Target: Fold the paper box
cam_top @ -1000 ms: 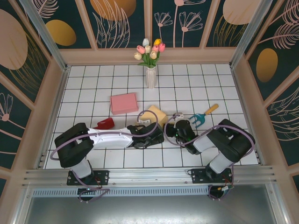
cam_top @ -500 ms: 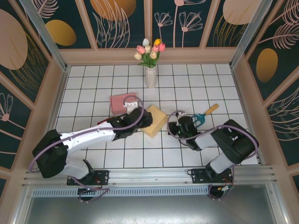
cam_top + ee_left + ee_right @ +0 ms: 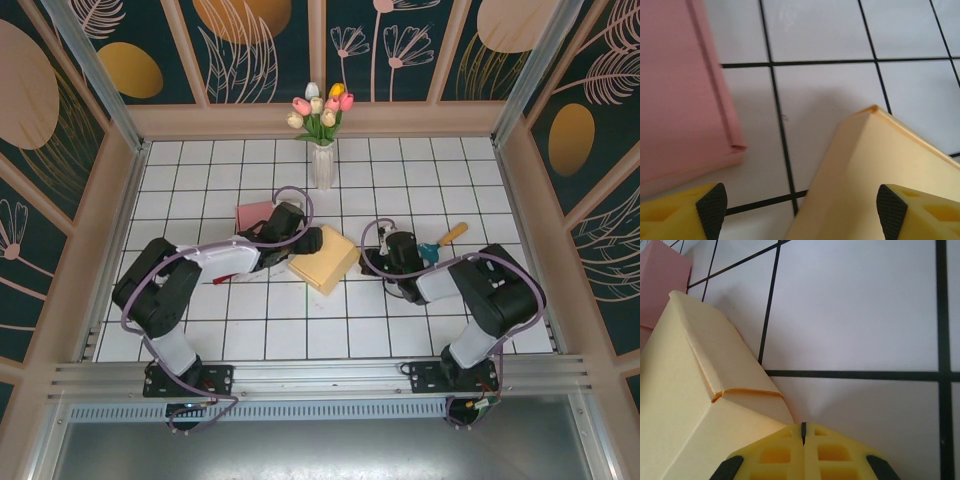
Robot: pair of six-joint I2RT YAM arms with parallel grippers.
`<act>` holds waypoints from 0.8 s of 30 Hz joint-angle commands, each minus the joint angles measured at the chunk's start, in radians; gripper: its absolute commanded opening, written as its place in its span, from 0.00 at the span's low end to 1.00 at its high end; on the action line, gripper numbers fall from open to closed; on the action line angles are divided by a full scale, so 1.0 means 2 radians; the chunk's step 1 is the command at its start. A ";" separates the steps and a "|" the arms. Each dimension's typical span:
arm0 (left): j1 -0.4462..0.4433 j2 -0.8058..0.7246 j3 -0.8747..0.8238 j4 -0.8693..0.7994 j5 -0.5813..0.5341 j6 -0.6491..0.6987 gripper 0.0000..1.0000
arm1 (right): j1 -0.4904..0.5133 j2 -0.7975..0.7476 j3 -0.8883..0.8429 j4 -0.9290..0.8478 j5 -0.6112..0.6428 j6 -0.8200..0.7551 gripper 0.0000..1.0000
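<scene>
The yellow paper box (image 3: 325, 263) lies closed on the white tiles in the middle of the table. Its far corner (image 3: 880, 165) reaches in between my left gripper's open fingers (image 3: 801, 212), which hover over its left edge (image 3: 303, 243). One black pad (image 3: 711, 206) sits over bare tile, the other (image 3: 890, 210) over the box. My right gripper (image 3: 803, 434) is shut on nothing, its tip beside the box's right side (image 3: 695, 390) with a folded seam showing. In the top view it lies low at the box's right (image 3: 383, 252).
A pink box (image 3: 252, 214) lies just left of the yellow one, partly under my left arm (image 3: 680, 100) (image 3: 660, 275). A white vase of tulips (image 3: 322, 165) stands at the back. A blue and yellow hand rake (image 3: 440, 243) lies right of my right gripper. A red object (image 3: 222, 278) peeks out beneath my left arm.
My left arm swung from the box's near side to its left edge by the pink box. The yellow box now lies flatter and slightly nearer. My right gripper crept farther back.
</scene>
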 commanded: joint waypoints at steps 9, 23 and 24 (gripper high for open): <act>-0.004 0.064 0.010 0.095 0.138 0.032 0.71 | -0.012 0.055 0.050 -0.059 -0.065 -0.033 0.00; -0.079 0.084 0.041 0.106 0.154 -0.012 0.70 | -0.009 0.056 0.051 -0.020 -0.103 -0.038 0.00; -0.078 0.079 0.045 0.088 0.127 -0.013 0.71 | -0.009 0.047 0.046 -0.029 -0.092 -0.039 0.00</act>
